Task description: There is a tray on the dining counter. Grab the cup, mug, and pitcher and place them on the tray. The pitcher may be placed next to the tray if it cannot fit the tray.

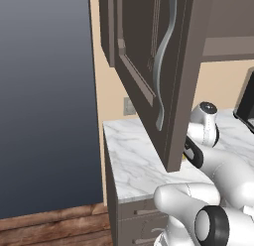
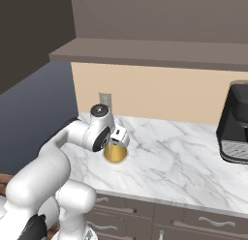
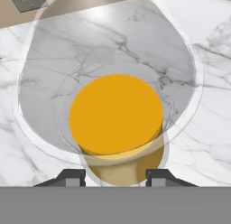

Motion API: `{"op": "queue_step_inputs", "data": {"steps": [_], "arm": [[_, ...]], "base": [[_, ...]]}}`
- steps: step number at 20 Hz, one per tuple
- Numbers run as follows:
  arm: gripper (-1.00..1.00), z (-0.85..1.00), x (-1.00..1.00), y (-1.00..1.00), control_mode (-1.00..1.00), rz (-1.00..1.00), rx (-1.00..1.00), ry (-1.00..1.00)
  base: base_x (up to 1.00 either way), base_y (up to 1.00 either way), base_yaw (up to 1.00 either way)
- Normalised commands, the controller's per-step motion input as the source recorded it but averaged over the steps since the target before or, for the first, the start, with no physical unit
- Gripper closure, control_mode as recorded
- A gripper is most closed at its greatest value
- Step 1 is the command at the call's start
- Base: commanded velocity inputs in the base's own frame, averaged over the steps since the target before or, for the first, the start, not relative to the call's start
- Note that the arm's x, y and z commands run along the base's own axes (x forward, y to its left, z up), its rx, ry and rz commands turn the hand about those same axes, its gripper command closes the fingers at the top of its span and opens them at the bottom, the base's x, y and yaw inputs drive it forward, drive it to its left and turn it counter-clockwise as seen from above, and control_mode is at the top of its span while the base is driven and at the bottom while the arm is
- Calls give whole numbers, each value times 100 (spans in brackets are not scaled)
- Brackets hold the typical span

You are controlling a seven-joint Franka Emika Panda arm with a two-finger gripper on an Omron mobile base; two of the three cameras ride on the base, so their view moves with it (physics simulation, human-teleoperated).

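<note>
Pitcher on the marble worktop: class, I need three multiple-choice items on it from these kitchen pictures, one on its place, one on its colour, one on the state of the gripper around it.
1. Where does the pitcher stand?
A. On the marble worktop, left of the black appliance
B. Inside a drawer
C. On the wooden floor

2. What colour is its body?
A. Bright green
B. Amber-yellow, translucent
C. Dark maroon

3. How do the jaws of the gripper stand?
A. Wide open and far above the pitcher
B. Shut on a cabinet handle
C. One fingertip on each side of the pitcher's narrow part

Answers:
1 A: the right base view shows it on the marble, with the appliance far to the right.
2 B: both the right base view and the hand view show amber-yellow.
3 C: the hand view shows the dark fingertips flanking it.
</note>
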Motion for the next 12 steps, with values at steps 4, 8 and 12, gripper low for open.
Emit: {"op": "queue_step_inputs", "data": {"steps": [4, 8, 12], "arm": [[100, 12, 0, 0, -100, 0, 0, 0], [100, 18, 0, 0, -100, 0, 0, -1], [100, 22, -1, 0, -100, 0, 0, -4]], "base": [[0, 0, 0], [0, 0, 0], [0, 0, 0]]}}
